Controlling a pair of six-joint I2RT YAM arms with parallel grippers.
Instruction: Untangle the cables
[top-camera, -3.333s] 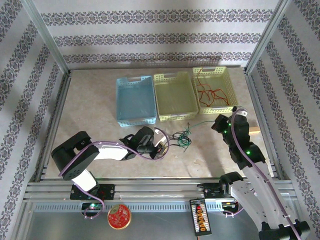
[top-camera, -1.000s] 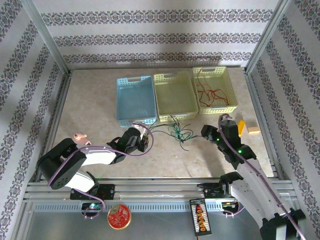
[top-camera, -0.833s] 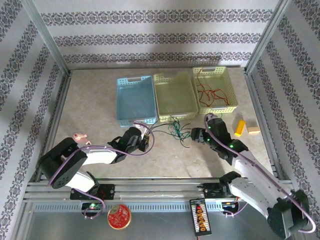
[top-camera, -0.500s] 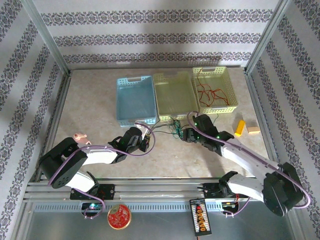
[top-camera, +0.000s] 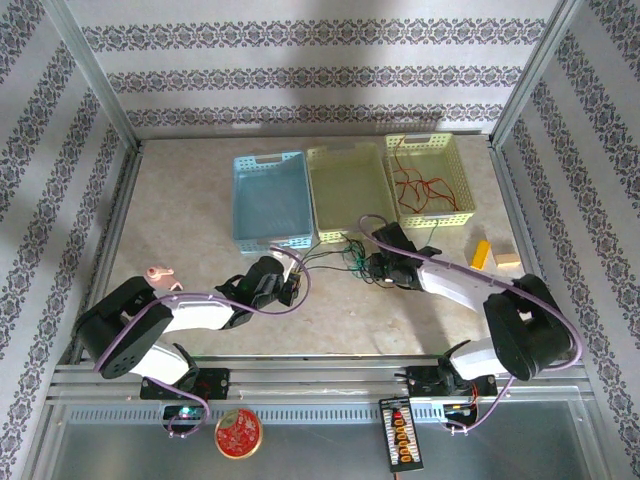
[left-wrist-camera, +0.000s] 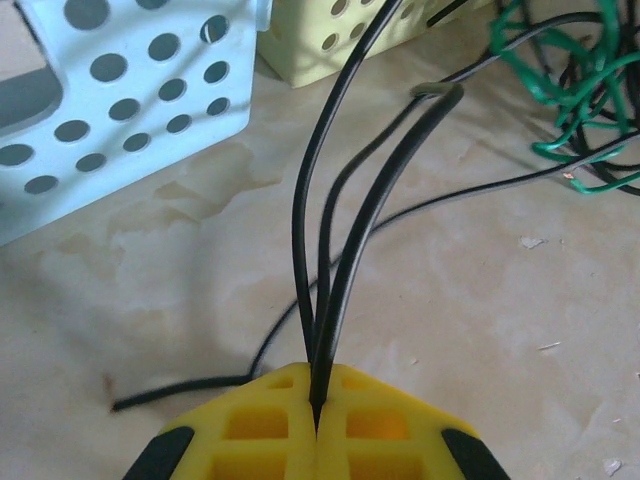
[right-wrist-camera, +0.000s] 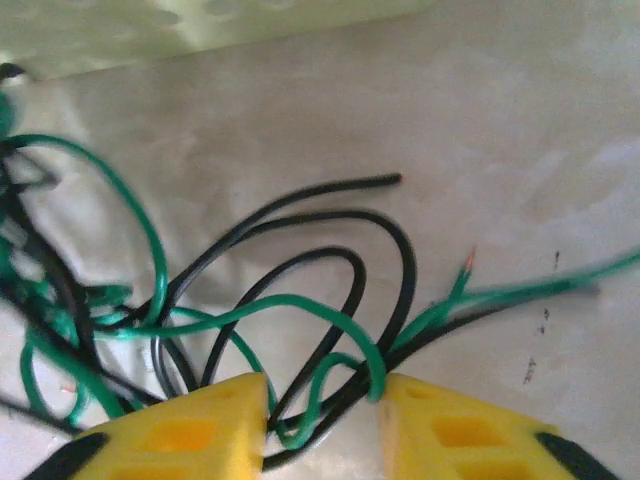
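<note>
Left claw (left-wrist-camera: 318, 405) is clenched on black cables (left-wrist-camera: 299, 220), while right claw (right-wrist-camera: 322, 400) stands part-open astride green cables (right-wrist-camera: 290, 300).

No legible text, label, brand, number or sign on anything in view here.

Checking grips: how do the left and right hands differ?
The left hand is shut, the right hand open. The left hand pinches black cables only; the right hand straddles green cables and black ones. Both have yellow fingers.
</note>
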